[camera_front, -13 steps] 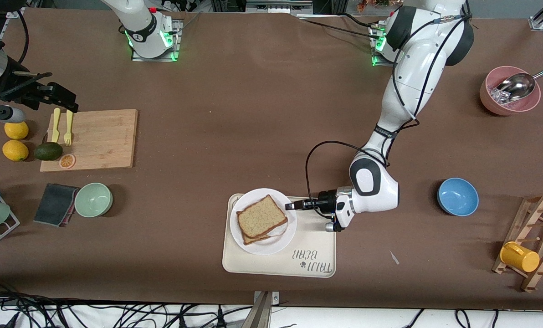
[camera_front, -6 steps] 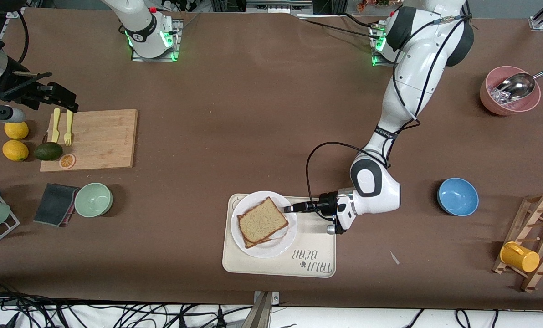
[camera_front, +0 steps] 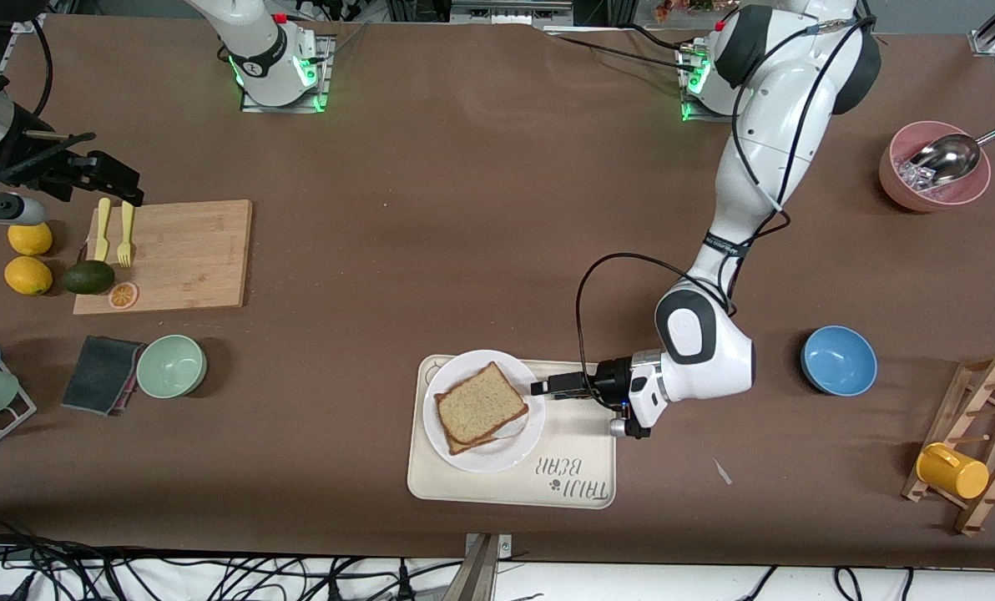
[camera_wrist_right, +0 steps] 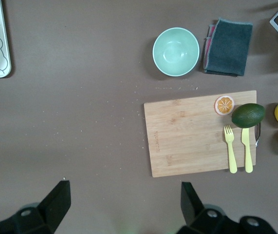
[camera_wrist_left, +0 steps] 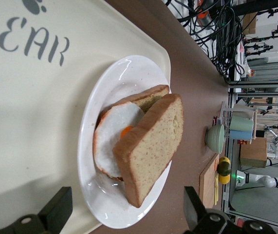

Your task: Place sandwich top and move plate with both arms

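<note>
On the tray (camera_front: 585,442), near the middle of the table, one white plate (camera_front: 514,446) carried two bread slices: the top (camera_front: 479,403) lay tilted on a lower slice (camera_wrist_left: 148,97) with one fried egg (camera_wrist_left: 114,134) between them. The left gripper (camera_front: 541,388) was low over the tray, just beside the plate's rim on the side toward the left arm's end. Its jaws were spread wide and held nothing; in the left wrist view the two fingertips (camera_wrist_left: 56,209) stood apart, with the plate's edge and the sandwich straight in front of the gap, not touching them.

The right gripper (camera_front: 126,188) waited high over the right arm's end of the table, above the edge of one cutting board (camera_front: 180,250). Its jaws were also spread and empty. In the right wrist view, the board lay ahead of the open jaws with one yellow fork (camera_wrist_right: 231,151), one yellow knife (camera_wrist_right: 247,151), one avocado (camera_wrist_right: 248,115) and one orange slice (camera_wrist_right: 224,105) on it. Two lemons (camera_front: 28,257) lay beside the board.

There were three bowls: one green (camera_front: 171,366) beside one dark cloth (camera_front: 102,374), one blue (camera_front: 838,360) near the left arm's wrist, and one pink (camera_front: 902,188) with one metal scoop (camera_front: 944,159) in it. One wooden rack (camera_front: 977,451) held one yellow cup (camera_front: 952,470).
</note>
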`<control>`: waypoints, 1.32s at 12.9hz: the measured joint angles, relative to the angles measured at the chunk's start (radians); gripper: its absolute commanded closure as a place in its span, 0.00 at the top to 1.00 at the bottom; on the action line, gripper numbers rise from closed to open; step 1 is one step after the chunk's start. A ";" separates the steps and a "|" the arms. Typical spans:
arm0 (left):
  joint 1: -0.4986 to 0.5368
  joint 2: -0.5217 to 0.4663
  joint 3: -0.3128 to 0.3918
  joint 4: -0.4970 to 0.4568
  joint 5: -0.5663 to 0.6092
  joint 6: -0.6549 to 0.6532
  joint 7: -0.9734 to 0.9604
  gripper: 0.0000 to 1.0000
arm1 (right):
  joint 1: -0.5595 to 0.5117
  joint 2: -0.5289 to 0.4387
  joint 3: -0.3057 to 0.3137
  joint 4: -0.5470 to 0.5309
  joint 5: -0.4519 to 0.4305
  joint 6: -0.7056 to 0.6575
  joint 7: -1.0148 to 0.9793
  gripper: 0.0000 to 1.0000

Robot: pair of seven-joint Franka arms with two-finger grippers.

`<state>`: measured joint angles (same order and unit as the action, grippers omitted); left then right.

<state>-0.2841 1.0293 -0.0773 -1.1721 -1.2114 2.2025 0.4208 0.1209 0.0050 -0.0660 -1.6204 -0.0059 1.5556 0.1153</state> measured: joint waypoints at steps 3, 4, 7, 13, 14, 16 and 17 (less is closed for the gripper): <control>0.025 -0.068 0.001 0.000 0.231 -0.059 -0.050 1.00 | 0.000 0.000 0.000 0.000 0.000 -0.001 0.000 1.00; 0.039 -0.085 0.001 0.000 0.301 -0.081 -0.054 1.00 | 0.000 0.000 0.000 0.000 0.000 -0.001 0.000 1.00; 0.056 -0.133 0.001 0.000 0.513 -0.140 -0.063 1.00 | 0.000 0.000 0.000 0.000 0.000 -0.001 0.000 1.00; 0.069 -0.331 0.000 0.001 0.918 -0.404 -0.285 1.00 | 0.000 0.001 0.000 0.000 0.000 -0.001 0.000 1.00; 0.066 -0.366 -0.002 0.001 0.961 -0.454 -0.341 1.00 | 0.000 0.001 0.000 0.000 0.000 -0.001 0.000 1.00; 0.060 -0.435 -0.006 0.001 1.037 -0.548 -0.459 1.00 | 0.000 0.001 0.000 0.000 0.000 -0.001 0.000 1.00; 0.058 -0.470 -0.008 0.000 1.085 -0.594 -0.497 1.00 | 0.000 0.001 0.000 0.000 0.000 -0.001 0.000 1.00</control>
<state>-0.2265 0.5597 -0.0857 -1.1721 -0.1260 1.6090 -0.0766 0.1209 0.0064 -0.0660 -1.6202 -0.0059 1.5542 0.1153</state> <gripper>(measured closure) 0.000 0.000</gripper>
